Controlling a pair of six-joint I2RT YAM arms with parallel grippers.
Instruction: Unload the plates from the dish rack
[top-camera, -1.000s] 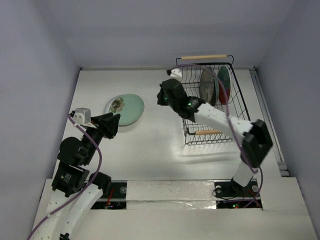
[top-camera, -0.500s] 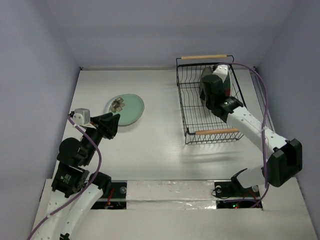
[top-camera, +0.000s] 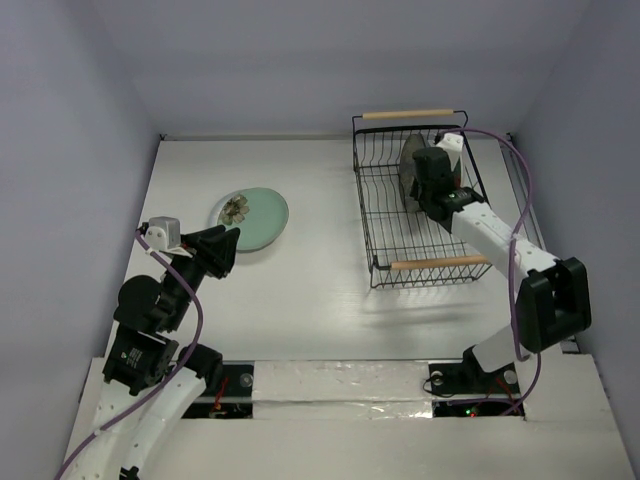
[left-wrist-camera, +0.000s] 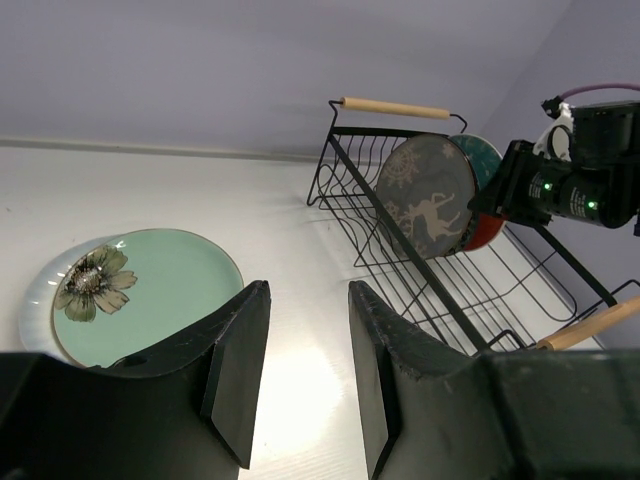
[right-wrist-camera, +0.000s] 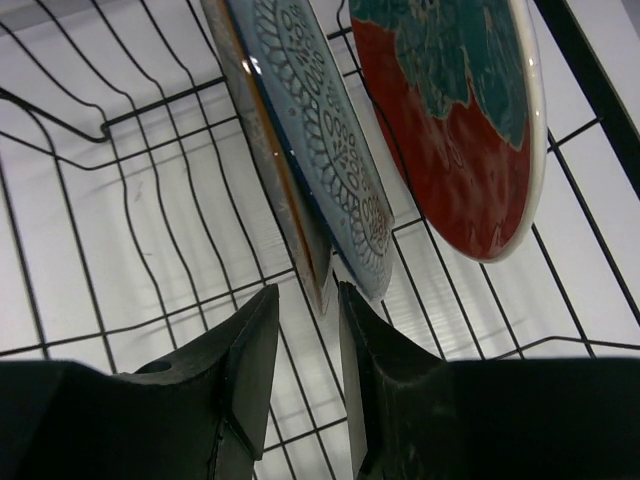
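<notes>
Now | right gripper (right-wrist-camera: 307, 292) spread at edge of grey plate (left-wrist-camera: 425, 195) | left gripper (left-wrist-camera: 307, 295) spread

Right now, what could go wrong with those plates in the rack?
The right gripper is open at the edge of the dark grey round plate with pale deer. The blue-patterned round plate stands close beside it, so a finger might bump and tip it. Gripped only by a thin edge, the grey plate could slip.

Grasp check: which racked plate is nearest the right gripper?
The dark grey deer plate: its rim faces the open right gripper; the red-rimmed plate sits aside.
</notes>
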